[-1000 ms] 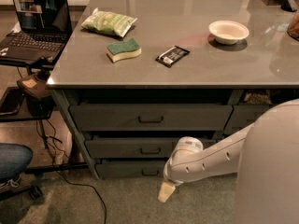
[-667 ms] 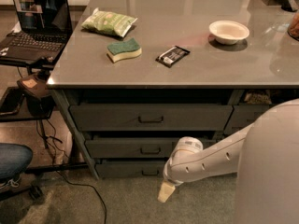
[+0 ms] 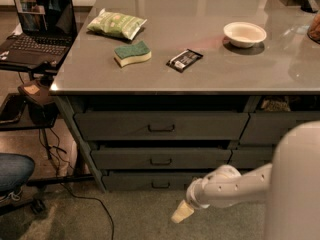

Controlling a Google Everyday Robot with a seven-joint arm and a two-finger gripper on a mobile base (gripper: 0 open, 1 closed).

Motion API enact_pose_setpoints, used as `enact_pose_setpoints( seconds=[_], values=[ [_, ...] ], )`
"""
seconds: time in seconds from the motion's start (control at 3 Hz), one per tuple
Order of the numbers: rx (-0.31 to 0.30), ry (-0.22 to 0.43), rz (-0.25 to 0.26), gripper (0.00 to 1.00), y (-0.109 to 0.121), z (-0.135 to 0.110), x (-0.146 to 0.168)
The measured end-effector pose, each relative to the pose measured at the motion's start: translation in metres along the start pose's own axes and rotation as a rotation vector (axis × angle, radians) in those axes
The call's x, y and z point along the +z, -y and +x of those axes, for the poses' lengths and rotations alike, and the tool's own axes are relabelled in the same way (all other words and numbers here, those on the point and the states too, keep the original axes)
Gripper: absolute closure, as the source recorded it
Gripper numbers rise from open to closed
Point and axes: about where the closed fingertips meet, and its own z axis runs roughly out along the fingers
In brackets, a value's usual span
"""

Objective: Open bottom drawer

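Note:
The bottom drawer (image 3: 135, 180) is the slimmest dark grey front, lowest in the left stack of three under the counter, with a small loop handle (image 3: 160, 185) at its centre. It sits flush with the fronts above it. My gripper (image 3: 181, 213) hangs at the end of the white arm (image 3: 235, 186), low over the floor, just right of and below that handle. Its cream-coloured tip points down to the left and does not touch the drawer.
Two taller drawers (image 3: 160, 126) sit above it, and a neighbouring stack (image 3: 280, 129) stands to the right. On the counter lie a green bag (image 3: 116, 24), a sponge (image 3: 132, 53), a dark packet (image 3: 184, 60) and a white bowl (image 3: 244, 34). At left are a laptop stand (image 3: 35, 29), cables and a chair (image 3: 15, 171).

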Motion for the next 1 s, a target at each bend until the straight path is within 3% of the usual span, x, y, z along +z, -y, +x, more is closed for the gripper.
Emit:
enact_pose_setpoints(
  seconds=[0.33,0.67,1.0],
  values=[
    [0.048,0.199,-0.054,0.0,-0.02,-0.012,0.043],
    [0.055,0.244,-0.099,0.0,-0.043,-0.007,0.06],
    [0.072,0.225,-0.077,0.0,-0.025,0.001,0.076]
  ],
)
